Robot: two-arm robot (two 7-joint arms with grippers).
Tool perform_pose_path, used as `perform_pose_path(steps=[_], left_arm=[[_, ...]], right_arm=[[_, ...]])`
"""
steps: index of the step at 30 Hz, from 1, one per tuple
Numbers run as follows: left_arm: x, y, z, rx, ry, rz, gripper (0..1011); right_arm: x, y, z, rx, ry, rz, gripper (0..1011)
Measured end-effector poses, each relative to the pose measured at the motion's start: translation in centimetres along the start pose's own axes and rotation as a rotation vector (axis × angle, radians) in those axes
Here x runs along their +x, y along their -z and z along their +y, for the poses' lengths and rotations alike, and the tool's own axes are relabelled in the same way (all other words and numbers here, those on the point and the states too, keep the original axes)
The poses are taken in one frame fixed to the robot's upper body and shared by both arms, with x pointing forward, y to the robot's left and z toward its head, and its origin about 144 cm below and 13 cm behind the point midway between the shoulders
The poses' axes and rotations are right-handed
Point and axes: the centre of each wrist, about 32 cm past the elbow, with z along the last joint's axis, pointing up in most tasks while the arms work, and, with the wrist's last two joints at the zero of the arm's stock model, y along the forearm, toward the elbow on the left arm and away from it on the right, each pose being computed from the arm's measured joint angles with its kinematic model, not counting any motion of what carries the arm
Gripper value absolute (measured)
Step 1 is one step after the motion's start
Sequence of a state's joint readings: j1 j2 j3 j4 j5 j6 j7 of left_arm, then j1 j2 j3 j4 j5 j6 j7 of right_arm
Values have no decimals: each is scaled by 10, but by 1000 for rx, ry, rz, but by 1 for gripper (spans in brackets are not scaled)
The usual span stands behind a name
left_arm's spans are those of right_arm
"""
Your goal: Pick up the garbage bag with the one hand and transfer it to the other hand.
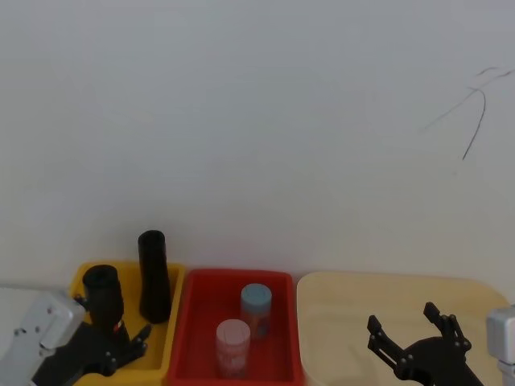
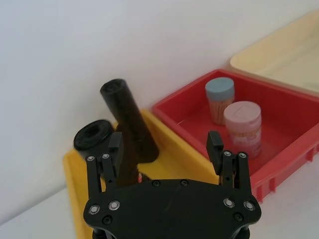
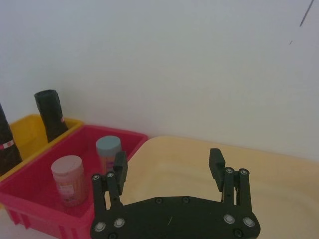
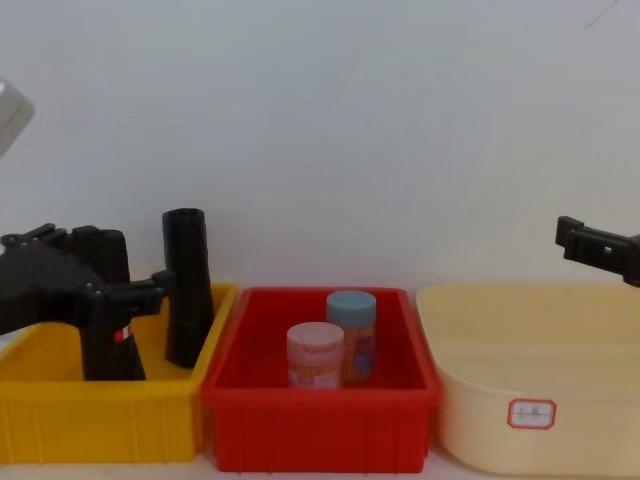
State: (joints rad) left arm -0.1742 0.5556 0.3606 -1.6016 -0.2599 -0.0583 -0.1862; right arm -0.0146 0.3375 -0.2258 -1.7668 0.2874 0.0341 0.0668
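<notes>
- Head view: the garbage bag (image 1: 103,291) stands upright in the near left of the yellow bin (image 1: 170,346), with the plain roll (image 1: 152,277) just beside it. The left hand (image 1: 113,322), fingers spread, is right at the bag. The right hand (image 1: 405,322), also spread, hangs well apart over the cream tub (image 1: 346,322).
- Left wrist view: the bag (image 2: 92,135) rises just behind one fingertip (image 2: 115,143), not in the middle of the gap of the left hand (image 2: 165,147). It probably needs a small sideways shift before closing.
- Right wrist view: the bag (image 3: 6,144) lies far off beyond the red bin (image 3: 35,191). The right hand (image 3: 167,167) pinches nothing.
- Chest view: the bag's (image 4: 105,352) long axis is vertical. The left hand (image 4: 95,265) meets its upper part from the side, so it is clearly the nearer hand.
</notes>
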Motion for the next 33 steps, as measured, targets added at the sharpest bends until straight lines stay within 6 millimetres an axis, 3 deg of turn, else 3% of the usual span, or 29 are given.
perform_pose_path(steps=[33], left_arm=[[49,17,-4,108,-90,65,1000]], right_arm=[[0,0,0,0,0,0,1000]])
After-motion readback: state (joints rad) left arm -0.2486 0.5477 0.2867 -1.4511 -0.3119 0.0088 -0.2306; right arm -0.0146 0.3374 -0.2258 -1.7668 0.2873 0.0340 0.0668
